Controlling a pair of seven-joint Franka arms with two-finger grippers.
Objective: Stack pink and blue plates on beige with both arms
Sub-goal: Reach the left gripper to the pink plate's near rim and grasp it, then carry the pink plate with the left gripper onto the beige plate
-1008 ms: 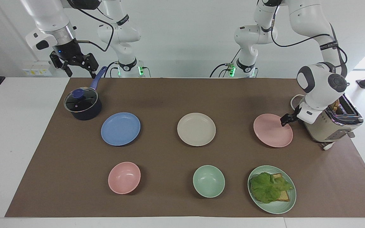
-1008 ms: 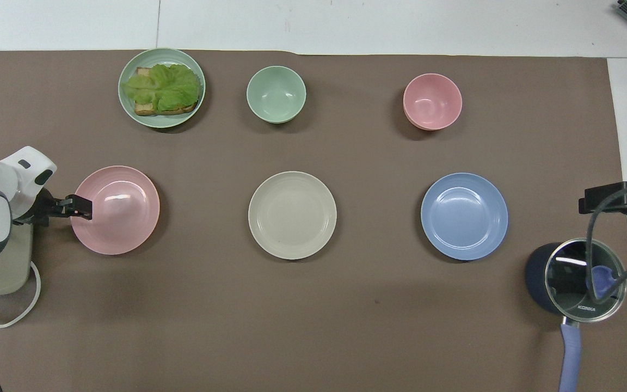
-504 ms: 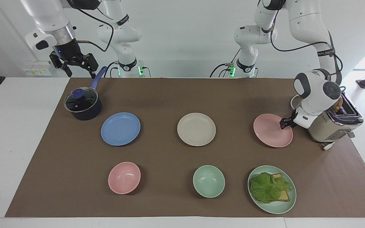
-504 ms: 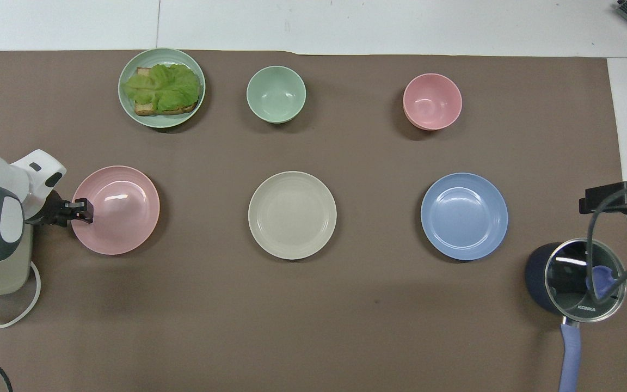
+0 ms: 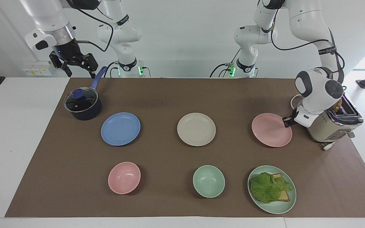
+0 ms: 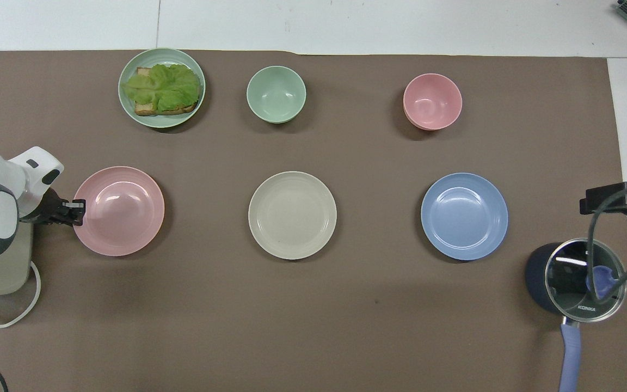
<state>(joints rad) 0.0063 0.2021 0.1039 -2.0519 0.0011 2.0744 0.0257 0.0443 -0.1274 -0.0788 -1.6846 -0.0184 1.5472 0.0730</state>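
The pink plate (image 5: 271, 130), blue plate (image 5: 120, 129) and beige plate (image 5: 196, 129) are round, shallow and glossy, in one row with beige between. The left gripper (image 5: 287, 121), arm bent low beside the toaster (image 5: 331, 126), is clamped on the pink plate's rim. The right gripper (image 5: 74, 65) waits, fingers spread, holding nothing, over the pot (image 6: 575, 279) (lid marked "KONKA").

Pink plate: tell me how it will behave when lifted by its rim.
The pink plate looks rigid, so it should keep its shape. The left gripper pinches one edge only, so it may droop or swing. Its smooth glossy rim could slip.
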